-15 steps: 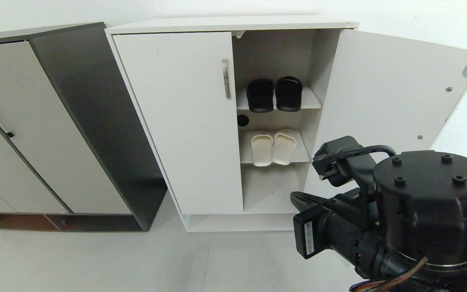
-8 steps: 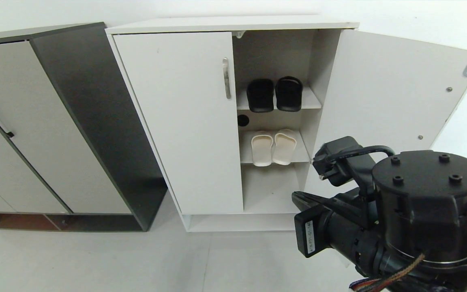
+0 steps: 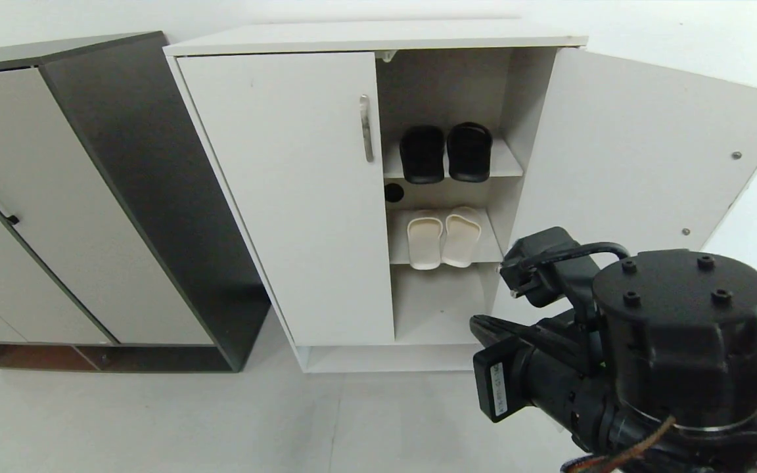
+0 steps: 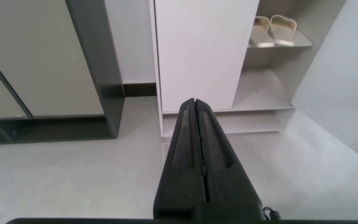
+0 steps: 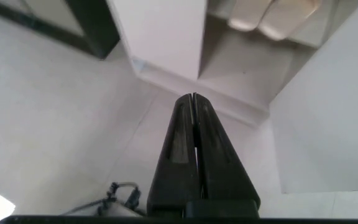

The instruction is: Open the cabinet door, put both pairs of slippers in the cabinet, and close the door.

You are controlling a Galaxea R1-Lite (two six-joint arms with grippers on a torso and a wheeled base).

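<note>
Cabinet door (image 3: 635,144) wide open. Head view: black slippers (image 3: 469,152) on upper shelf (image 3: 504,165), cream slippers (image 3: 425,242) at middle shelf (image 3: 490,244) front edge. Wrist views: left tool (image 4: 195,106), right tool (image 5: 194,101) pressed together.

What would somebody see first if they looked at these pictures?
The white cabinet stands with its right door swung wide open. Inside, a pair of black slippers sits on the upper shelf, and a pair of cream slippers on the shelf below, each pair side by side. A dark grey cabinet stands to its left.
</note>
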